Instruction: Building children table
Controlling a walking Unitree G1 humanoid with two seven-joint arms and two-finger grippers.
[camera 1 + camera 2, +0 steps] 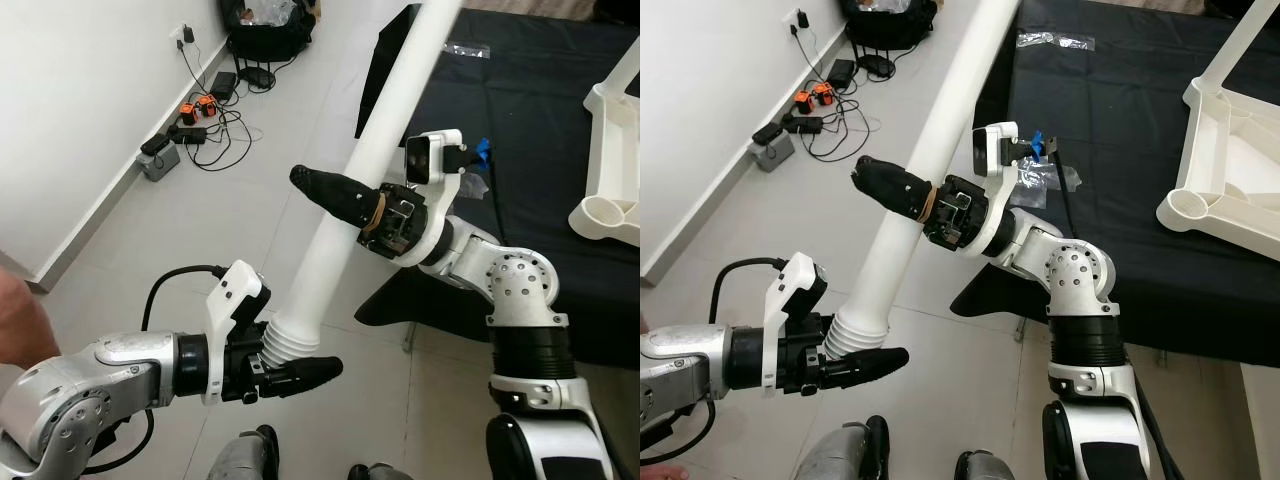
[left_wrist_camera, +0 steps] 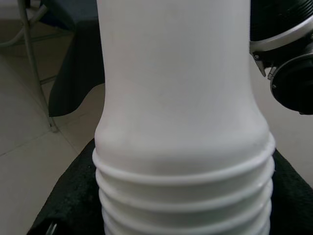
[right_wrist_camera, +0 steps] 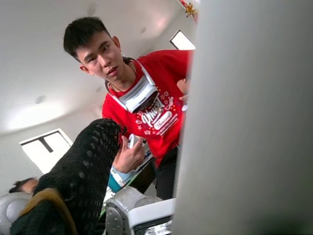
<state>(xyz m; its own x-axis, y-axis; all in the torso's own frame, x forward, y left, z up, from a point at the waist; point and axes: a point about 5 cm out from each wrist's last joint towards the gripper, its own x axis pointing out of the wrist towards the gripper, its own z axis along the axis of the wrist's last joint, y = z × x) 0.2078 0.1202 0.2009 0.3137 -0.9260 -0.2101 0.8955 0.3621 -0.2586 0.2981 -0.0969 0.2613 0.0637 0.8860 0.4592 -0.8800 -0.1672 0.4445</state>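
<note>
Left eye view: long white plastic table leg (image 1: 375, 160), left gripper (image 1: 290, 372) pinching its ribbed end, right gripper (image 1: 345, 200) open around mid-shaft.

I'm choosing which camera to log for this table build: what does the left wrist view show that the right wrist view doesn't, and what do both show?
Left wrist view: the ribbed threaded end of the long white plastic table leg, plus grey floor tiles and black cloth.

Right wrist view: a person in a red shirt holding a device, and a black knit-covered finger of the right pincer.

Both: the white leg, close up.
</note>
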